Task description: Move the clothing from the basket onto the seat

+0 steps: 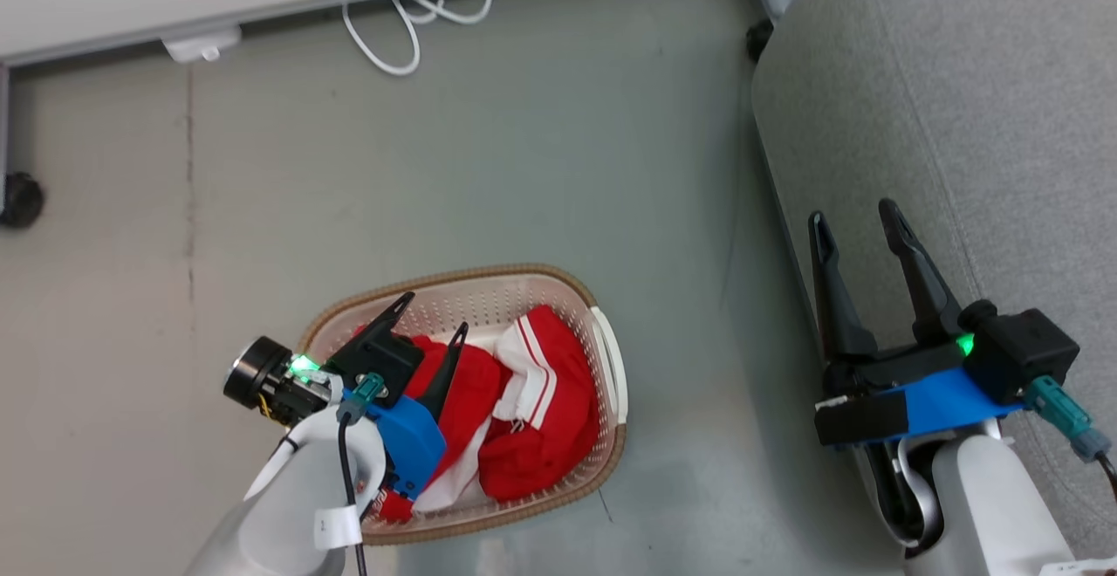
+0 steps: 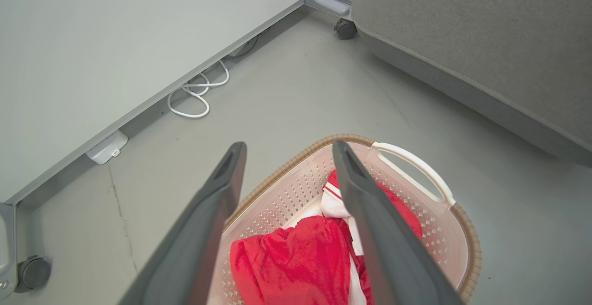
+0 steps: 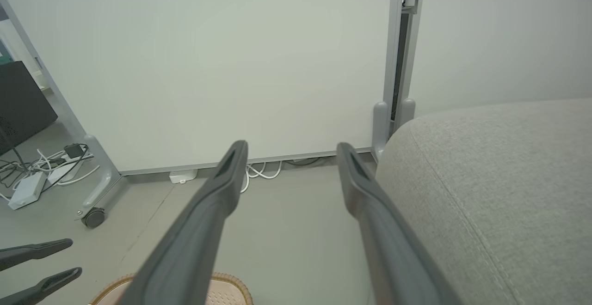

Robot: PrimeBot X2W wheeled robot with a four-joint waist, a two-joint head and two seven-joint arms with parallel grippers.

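Soft red cloth clothing (image 1: 532,467), smooth perforated plastic basket (image 1: 489,301) with woven-look brown rim, coarse matt grey fabric seat (image 1: 960,105), smooth matt grey floor (image 1: 524,140)

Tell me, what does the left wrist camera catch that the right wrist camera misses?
Left wrist view adds: the red clothing heaped in the basket, and its white handle. Right wrist view adds: the open right gripper, a dark panel and a cable tangle at far left. Shared: the grey seat, the basket's brown rim, the looped white cable, the open left gripper.
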